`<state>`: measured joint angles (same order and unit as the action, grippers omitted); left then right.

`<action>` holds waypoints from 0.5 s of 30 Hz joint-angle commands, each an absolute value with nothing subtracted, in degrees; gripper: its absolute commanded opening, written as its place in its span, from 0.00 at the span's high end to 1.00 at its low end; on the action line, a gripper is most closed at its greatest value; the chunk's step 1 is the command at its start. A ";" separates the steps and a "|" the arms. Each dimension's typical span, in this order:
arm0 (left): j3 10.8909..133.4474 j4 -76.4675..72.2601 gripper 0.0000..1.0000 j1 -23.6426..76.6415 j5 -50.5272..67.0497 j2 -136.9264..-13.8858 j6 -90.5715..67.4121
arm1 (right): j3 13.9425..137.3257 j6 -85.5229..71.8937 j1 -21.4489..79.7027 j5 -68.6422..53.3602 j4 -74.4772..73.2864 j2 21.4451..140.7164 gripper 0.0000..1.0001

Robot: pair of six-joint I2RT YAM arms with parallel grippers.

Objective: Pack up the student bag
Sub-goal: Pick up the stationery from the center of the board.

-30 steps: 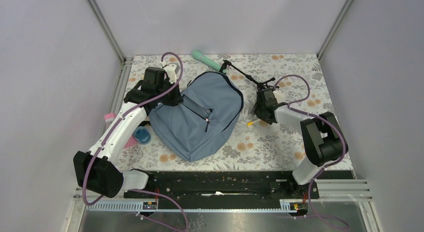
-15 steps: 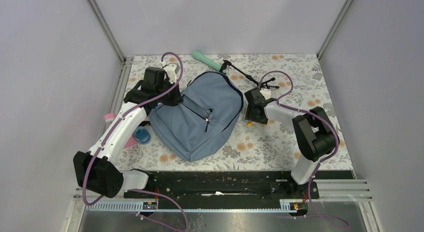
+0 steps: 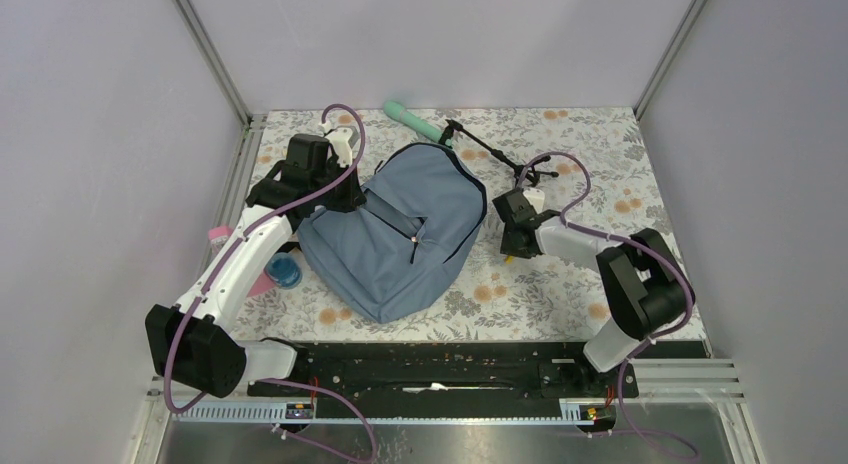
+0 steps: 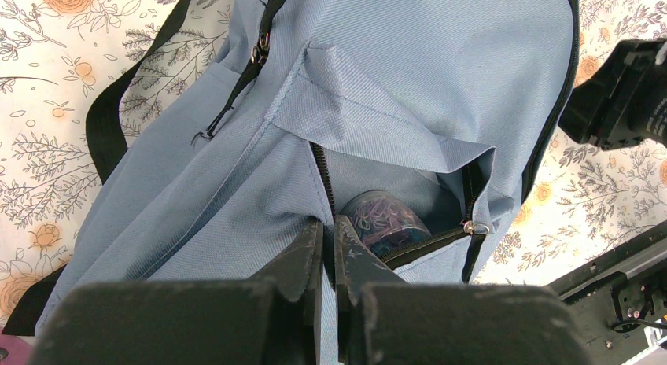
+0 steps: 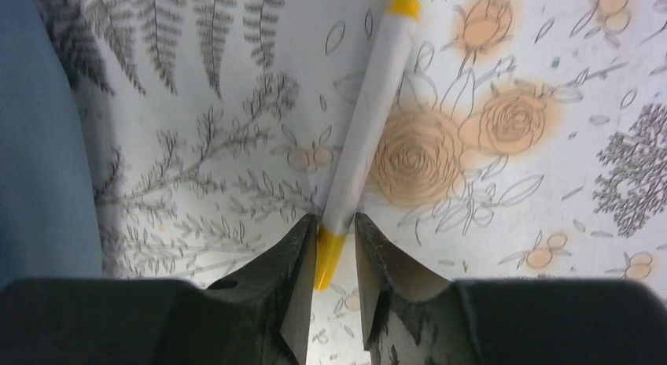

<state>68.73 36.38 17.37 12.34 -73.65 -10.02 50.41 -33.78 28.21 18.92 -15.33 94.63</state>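
The slate-blue student bag (image 3: 400, 246) lies flat mid-table with its front pocket unzipped. My left gripper (image 3: 347, 198) is shut on the pocket's fabric edge by the zipper (image 4: 329, 223) and holds it up. A clear jar of coloured clips (image 4: 385, 221) sits inside the pocket. My right gripper (image 3: 513, 244) is down on the tablecloth just right of the bag. Its jaws (image 5: 334, 227) are closing on the yellow-tipped end of a white pen (image 5: 370, 113). The pen points away from me along the cloth. The bag's side (image 5: 39, 145) shows at the left of the right wrist view.
A mint-green handle (image 3: 412, 120) and a black folding tripod (image 3: 495, 152) lie behind the bag. A pink item (image 3: 218, 234) and a blue round lid (image 3: 284, 271) lie at the left by my left arm. Frame posts and walls bound the flowered cloth.
My right gripper moved towards me, came down over the pen and is closing on its end. The left arm and the bag have not moved.
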 commanded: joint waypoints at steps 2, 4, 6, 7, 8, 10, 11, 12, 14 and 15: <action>69.74 30.85 1.00 17.03 12.46 -70.21 -9.32 | 44.26 -34.92 30.79 13.24 -17.65 91.56 0.69; 69.74 30.85 1.00 17.05 12.52 -70.23 -9.32 | 43.20 -35.46 31.83 12.54 -17.53 91.00 0.68; 69.70 30.85 1.00 17.05 12.45 -70.21 -9.32 | 42.01 -36.28 32.40 11.11 -16.93 90.97 0.65; 69.70 30.85 1.00 17.05 12.40 -70.30 -9.32 | 41.41 -36.72 32.60 10.41 -16.24 91.02 0.65; 69.70 30.81 1.00 17.05 12.40 -70.32 -9.34 | 40.73 -37.07 32.71 9.94 -15.35 91.15 0.65; 69.71 30.85 1.00 17.05 12.40 -70.35 -9.38 | 40.03 -37.65 32.73 10.07 -14.55 91.91 0.66; 69.72 30.85 1.00 17.05 12.46 -70.44 -9.39 | 40.14 -37.68 32.72 10.48 -14.62 92.34 0.66; 69.70 30.89 1.00 17.03 12.44 -70.41 -9.36 | 40.25 -37.76 32.75 11.05 -14.67 92.79 0.66; 69.61 30.85 1.00 17.05 12.44 -70.40 -9.32 | 41.28 -38.23 32.72 12.84 -16.23 93.66 0.66; 69.69 30.89 1.00 17.05 12.41 -70.46 -9.32 | 41.85 -38.31 32.73 14.04 -17.22 93.87 0.66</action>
